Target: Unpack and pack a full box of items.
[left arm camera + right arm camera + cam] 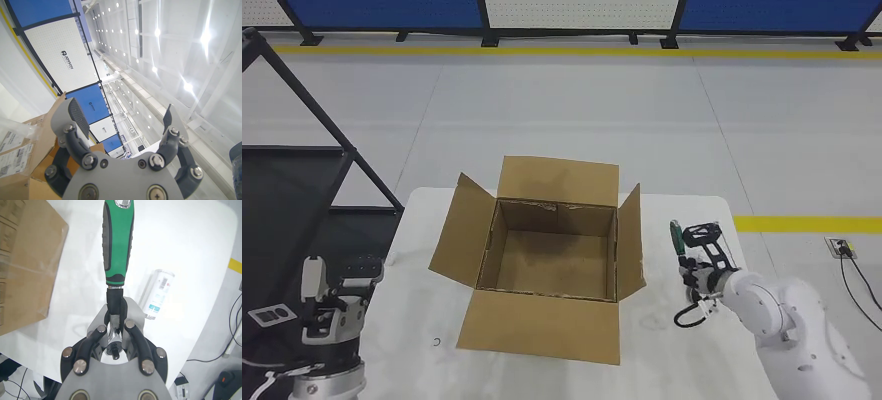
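Here's the white table (667,345), and in the middle of it sits the cardboard box (542,335), all four flaps splayed out, its floor looking bare from above. Over on our right side, the right claw (115,313) is clamped tight on the wrench (117,241), gripping the metal shank just by the head. The green handle runs straight out past the fingertips. From above, that long axis points away from us, roughly in line with the box's near side flap.

That's the relation that matters: the box opening lies to the left of the claw, with the raised flap standing between them. We reckon that if the wrench is going in, it has to pass above that flap and travel sideways to its own length.

A small clear bottle (157,292) lies on its side on the table just beside the claw, away from the box. The left claw (122,111) is wide open with nothing in it, pointing up, on the far side of the box. So the right arm is plainly the nearer.
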Controlling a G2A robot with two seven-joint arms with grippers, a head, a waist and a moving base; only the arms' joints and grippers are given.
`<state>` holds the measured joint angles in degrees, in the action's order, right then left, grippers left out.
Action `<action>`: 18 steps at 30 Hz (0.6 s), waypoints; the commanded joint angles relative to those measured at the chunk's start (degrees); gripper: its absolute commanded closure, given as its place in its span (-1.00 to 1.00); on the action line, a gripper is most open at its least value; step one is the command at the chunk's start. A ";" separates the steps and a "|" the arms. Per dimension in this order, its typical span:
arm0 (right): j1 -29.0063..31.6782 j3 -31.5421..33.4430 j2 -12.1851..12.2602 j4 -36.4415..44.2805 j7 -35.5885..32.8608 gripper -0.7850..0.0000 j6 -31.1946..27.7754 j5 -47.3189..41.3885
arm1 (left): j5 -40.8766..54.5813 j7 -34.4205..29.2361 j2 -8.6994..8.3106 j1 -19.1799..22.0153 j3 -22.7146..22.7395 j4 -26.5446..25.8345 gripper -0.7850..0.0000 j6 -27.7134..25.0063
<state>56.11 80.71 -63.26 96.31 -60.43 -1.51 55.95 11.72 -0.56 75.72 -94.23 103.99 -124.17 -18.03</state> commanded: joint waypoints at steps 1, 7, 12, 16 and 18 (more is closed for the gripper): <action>2.08 3.00 0.33 5.88 1.13 1.00 -0.51 -1.38 | -0.07 -0.01 0.03 0.15 -0.06 0.13 -1.00 0.08; 6.33 6.99 0.80 20.92 3.60 1.00 0.14 -1.54 | -0.04 -0.22 0.07 0.25 0.49 0.29 -1.00 -0.06; 5.39 4.90 0.85 29.16 3.91 1.00 -2.02 -1.47 | -0.37 1.05 0.18 0.16 1.52 0.57 -1.00 -0.90; 1.49 -0.53 0.66 31.06 2.47 1.00 -3.97 -0.58 | 0.34 1.54 0.28 0.07 1.93 1.05 -1.00 -1.06; -1.35 -4.04 0.39 30.56 1.54 1.00 -3.37 0.79 | 0.89 1.79 0.36 -0.17 1.87 1.19 -1.00 -1.39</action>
<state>56.32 78.57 -62.73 127.18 -58.56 -5.42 56.16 12.34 1.09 76.04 -94.26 105.90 -123.05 -19.26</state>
